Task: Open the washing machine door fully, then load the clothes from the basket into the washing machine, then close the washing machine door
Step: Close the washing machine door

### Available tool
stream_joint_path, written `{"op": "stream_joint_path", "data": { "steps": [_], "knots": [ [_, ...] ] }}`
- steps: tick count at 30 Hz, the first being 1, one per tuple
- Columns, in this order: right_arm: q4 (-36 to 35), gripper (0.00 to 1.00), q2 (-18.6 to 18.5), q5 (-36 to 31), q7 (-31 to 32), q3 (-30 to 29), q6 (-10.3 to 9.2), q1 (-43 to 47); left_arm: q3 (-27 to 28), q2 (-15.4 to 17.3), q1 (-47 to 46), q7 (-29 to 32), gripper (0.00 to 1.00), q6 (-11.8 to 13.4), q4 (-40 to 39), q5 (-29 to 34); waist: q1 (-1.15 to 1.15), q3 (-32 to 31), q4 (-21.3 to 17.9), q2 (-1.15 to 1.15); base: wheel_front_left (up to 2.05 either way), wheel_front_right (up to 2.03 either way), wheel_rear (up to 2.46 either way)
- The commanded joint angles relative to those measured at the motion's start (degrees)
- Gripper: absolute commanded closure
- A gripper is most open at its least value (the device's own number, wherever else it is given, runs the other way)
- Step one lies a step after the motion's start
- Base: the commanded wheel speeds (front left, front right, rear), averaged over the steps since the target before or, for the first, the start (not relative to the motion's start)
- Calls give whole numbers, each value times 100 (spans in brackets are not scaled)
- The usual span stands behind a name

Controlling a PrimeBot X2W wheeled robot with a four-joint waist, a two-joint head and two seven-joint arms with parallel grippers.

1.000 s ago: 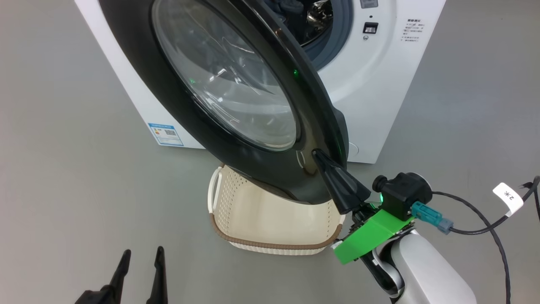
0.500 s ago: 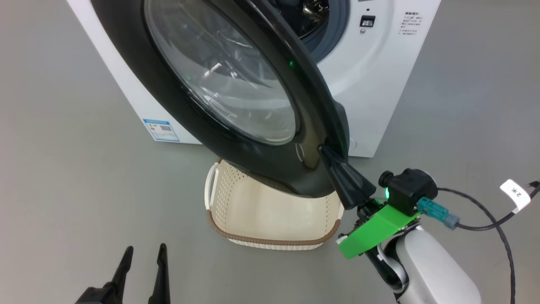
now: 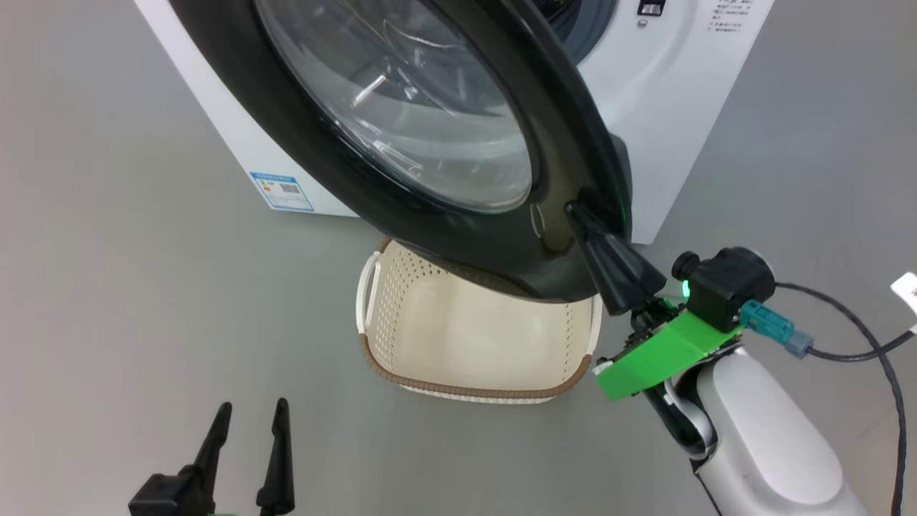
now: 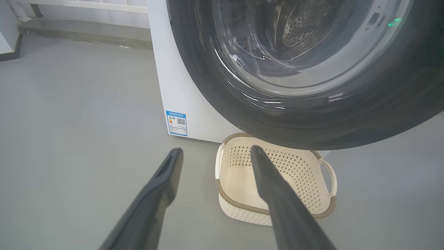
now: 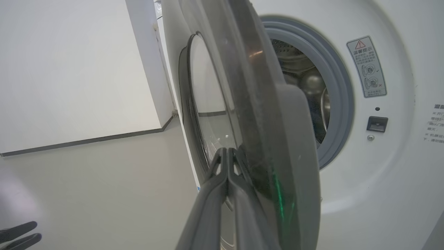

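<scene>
**Head view.**
- Washing machine (image 3: 666, 122): white, standing on the grey floor (image 3: 107, 301), blue energy label (image 3: 281, 190) low on its front.
- Washing machine door (image 3: 401, 122): part open, swung out from the front, its lower edge hanging above the basket.
- Basket (image 3: 466, 337): on the floor just in front of the machine, upright, cream inside bare.
- Right gripper (image 3: 575, 211): jaws closed together with nothing between them, tip set against the door's black outer face near its free edge.
- Left gripper (image 3: 253, 407): jaws open, empty, high over bare floor, well apart from the basket.

**Left wrist view.**
- Left gripper (image 4: 215, 150): jaws spread and gripping nothing.
- Basket (image 4: 242, 173): beyond the fingers, under the door (image 4: 295, 69).
- Label (image 4: 177, 123): to the left of the basket.

**Right wrist view.**
- Right gripper (image 5: 227, 150): fingers pressed flat to each other, lying along the door's outer side beside its rim (image 5: 270, 121).
- Grey gasket (image 5: 341, 100) and steel drum (image 5: 305, 80): seen past the door's edge.
- Clothes: not identifiable. A dim bluish patch lies low in the drum, too dark to tell what it is.
</scene>
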Motion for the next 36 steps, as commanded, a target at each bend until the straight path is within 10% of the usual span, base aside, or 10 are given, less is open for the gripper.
{"op": "stream_joint_path", "data": {
  "steps": [1, 36],
  "knots": [
    [-157, 100, 10, -14, -27, 32, 9, -191, 168, 33, -186, -37, 0, 19, -155, -47, 0, 69, -3, 0, 0, 0, 0],
    [-147, 100, -428, -166, -27, -111, 9, -1610, 17, 33, -658, -37, 0, -94, -211, 75, 0, 1114, -112, 0, 0, 0, 0]
  ]
}}
